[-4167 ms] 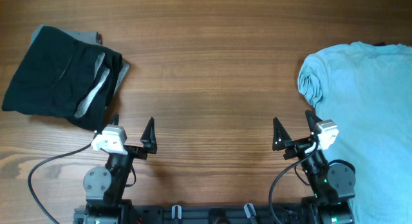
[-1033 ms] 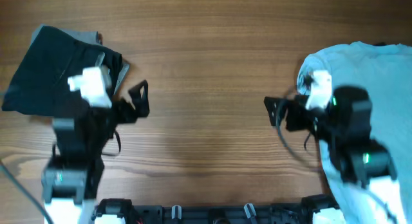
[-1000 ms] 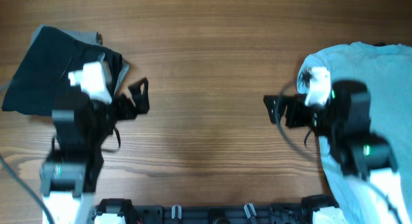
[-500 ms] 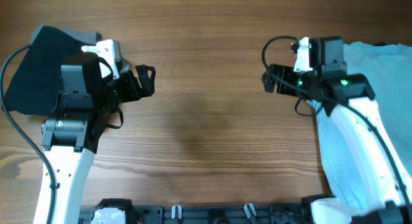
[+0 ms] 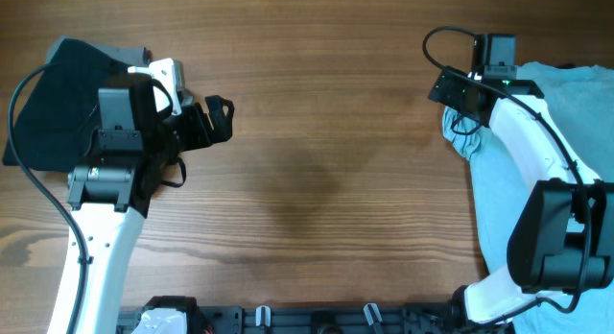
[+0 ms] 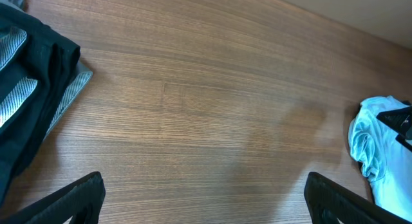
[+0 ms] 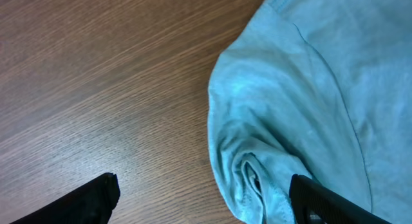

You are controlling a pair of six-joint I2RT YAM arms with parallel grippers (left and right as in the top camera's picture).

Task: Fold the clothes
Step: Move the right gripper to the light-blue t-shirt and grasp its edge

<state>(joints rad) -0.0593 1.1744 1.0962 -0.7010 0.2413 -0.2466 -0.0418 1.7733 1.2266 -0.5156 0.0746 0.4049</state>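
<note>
**Laundry on the bench:** A pale aqua T-shirt (image 5: 587,104) lies rumpled at the right end of the wooden table (image 5: 326,190). Black garments (image 5: 53,104) with grey lining are heaped at the table's left end. The right gripper (image 7: 206,199) hangs over the shirt's bunched edge toward the table's middle, jaws apart, gripping nothing. The left gripper (image 5: 213,121) hovers over the table's left half, jaws spread wide and empty.

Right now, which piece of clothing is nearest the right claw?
The pale aqua T-shirt, bunched directly below the right claw; the black garment lies far off on the opposite, left side.
</note>
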